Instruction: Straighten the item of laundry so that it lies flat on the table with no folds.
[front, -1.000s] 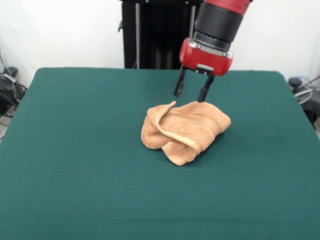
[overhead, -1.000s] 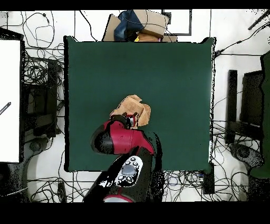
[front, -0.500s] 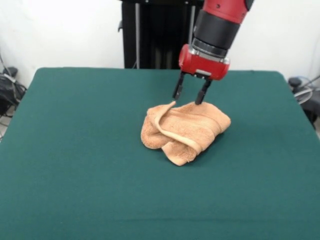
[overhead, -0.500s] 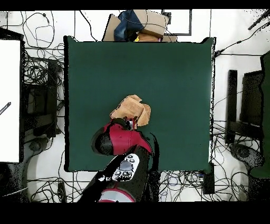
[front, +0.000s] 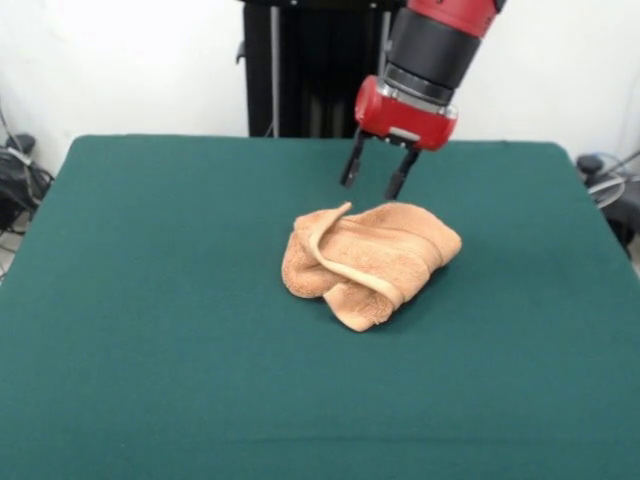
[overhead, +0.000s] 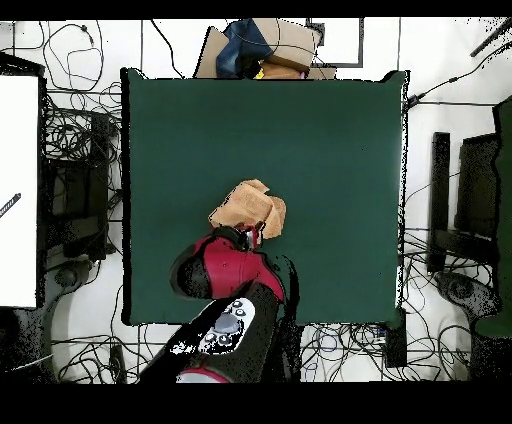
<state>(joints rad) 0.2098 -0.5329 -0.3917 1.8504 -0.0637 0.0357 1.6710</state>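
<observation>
Your towel (front: 368, 262) lies crumpled and folded over itself near the middle of the green bench (front: 150, 300), one hemmed edge curling across its top. Beyond it, your claw (front: 371, 180) hangs just above the towel's far edge, fingers parted and empty, touching nothing.

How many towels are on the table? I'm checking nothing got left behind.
1: a crumpled towel near the middle of the table, just below the open gripper.
</observation>
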